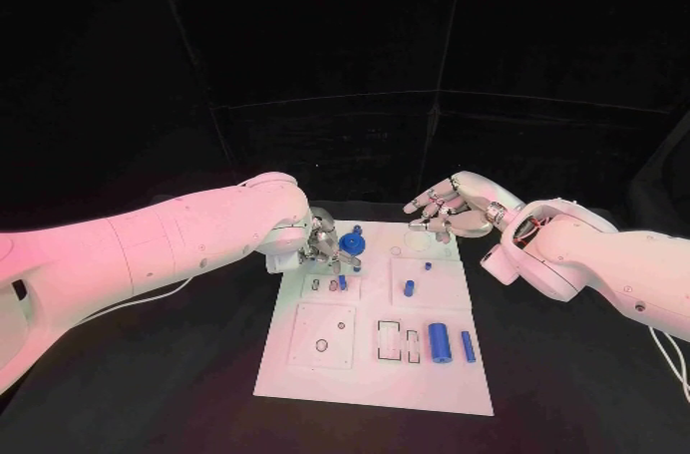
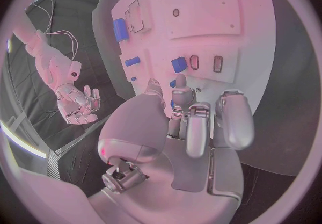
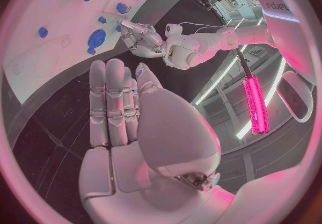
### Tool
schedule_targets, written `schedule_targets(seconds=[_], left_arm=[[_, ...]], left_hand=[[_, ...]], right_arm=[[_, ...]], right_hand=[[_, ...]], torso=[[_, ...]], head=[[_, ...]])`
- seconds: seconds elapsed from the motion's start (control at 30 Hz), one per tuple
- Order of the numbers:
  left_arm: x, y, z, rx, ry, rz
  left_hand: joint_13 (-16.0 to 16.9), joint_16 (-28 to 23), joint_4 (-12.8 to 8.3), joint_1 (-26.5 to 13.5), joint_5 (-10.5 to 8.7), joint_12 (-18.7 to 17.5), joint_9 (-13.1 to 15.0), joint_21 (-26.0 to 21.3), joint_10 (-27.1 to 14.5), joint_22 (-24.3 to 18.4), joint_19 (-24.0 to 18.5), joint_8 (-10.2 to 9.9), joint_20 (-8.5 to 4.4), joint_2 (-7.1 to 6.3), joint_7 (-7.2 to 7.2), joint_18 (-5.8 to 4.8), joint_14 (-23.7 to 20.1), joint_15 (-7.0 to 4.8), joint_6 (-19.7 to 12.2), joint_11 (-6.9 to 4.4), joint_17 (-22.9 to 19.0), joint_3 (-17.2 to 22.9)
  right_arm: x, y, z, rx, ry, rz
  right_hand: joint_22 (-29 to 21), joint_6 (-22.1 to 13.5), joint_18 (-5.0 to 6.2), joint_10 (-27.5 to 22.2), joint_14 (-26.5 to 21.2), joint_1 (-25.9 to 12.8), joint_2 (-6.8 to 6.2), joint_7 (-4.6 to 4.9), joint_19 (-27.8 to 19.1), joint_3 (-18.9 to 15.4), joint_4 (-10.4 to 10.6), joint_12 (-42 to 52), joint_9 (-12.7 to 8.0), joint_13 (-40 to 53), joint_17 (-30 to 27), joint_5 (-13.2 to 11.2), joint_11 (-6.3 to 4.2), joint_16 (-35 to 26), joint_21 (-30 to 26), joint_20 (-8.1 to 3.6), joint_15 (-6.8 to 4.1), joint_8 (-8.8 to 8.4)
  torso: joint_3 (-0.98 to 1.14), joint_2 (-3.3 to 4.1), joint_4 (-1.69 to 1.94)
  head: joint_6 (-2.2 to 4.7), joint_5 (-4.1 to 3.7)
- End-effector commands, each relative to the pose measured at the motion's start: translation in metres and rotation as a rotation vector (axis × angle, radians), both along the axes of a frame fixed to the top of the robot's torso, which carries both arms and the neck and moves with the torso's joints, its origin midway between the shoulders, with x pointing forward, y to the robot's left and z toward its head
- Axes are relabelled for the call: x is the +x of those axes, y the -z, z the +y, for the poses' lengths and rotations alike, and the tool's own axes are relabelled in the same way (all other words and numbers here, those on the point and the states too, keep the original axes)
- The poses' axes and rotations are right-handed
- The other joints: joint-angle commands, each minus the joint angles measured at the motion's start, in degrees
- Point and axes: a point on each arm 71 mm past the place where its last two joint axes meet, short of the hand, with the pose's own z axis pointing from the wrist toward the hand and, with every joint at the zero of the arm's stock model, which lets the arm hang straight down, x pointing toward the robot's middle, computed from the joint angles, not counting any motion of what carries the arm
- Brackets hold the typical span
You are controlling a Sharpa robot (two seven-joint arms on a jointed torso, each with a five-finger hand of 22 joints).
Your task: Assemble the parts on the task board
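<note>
The left hand (image 1: pixel 319 244) sat on the task board's (image 1: pixel 377 384) top left part, maybe pinching a small blue part, but its fingers hid it. The right hand (image 1: pixel 449 207) hung released past the top right edge.

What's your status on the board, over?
Left hand down on the task board by the round blue part, grip unclear. Right hand open, off the far edge. Nothing in the way.

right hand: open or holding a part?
Open. The silver right hand hovers at the far edge of the white task board, fingers straight and close together, palm empty in the right wrist view.
</note>
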Motion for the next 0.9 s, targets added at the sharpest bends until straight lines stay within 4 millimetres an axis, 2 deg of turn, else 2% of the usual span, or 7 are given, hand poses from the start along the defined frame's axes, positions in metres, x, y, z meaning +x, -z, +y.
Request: schedule_targets(seconds=[0.03,0.37,0.9], left_arm=[[-0.0002,0.0003,-0.0001,0.024,0.013,0.015],[-0.0008,0.0014,-0.0036,0.042,0.026,0.032],[-0.0004,0.0066,-0.0028,0.069,0.033,0.057]], left_hand=[[0.3,0.4,-0.1,0.6,-0.31,0.1,0.3,0.3,-0.1,0.2,0.4,0.6,0.03,0.09,-0.13,-0.38,5.8,-0.3,-0.4,-0.11,15.1,-0.4],[1.4,0.4,-0.1,0.9,-0.3,1.0,1.8,0.9,0.8,1.3,0.7,2.5,-0.12,0.47,-0.48,-0.53,5.8,-0.51,-0.5,-0.41,15.1,-0.8],[1.7,0.4,-0.1,1.0,-0.3,1.2,2.4,1.2,1.0,1.7,0.8,3.2,-0.19,0.62,-0.59,-0.6,5.8,-0.6,-0.7,-0.51,15.1,-1.0]], right_arm=[[0.0,-0.0014,0.001,-0.002,0.0,-0.003],[0.0017,-0.0006,0.0016,-0.004,0.005,-0.002],[0.0039,0.0008,0.0002,-0.01,0.011,0.006]], right_hand=[[-0.1,-0.3,0.66,-0.4,-0.4,-0.1,-0.34,-0.06,0.0,-0.4,0.0,0.4,0.1,-0.1,0.1,0.3,0.09,-0.2,-0.4,0.22,0.03,0.0],[-0.1,-0.4,0.67,-0.5,-0.5,-0.2,-0.36,-0.04,0.0,-0.5,0.1,0.4,0.1,-0.1,0.2,0.4,0.11,-0.3,-0.5,0.25,0.05,0.02],[-0.2,-0.5,0.67,-0.5,-0.5,-0.3,-0.35,-0.03,0.0,-0.5,0.2,0.5,0.1,-0.2,0.3,0.7,0.13,-0.3,-0.5,0.27,0.07,0.05]], torso=[[-0.03,0.02,0.03],[-0.06,0.06,0.15],[-0.11,0.19,0.27]], head=[[-0.22,-0.09],[-0.29,-0.26],[-0.47,-0.5]])
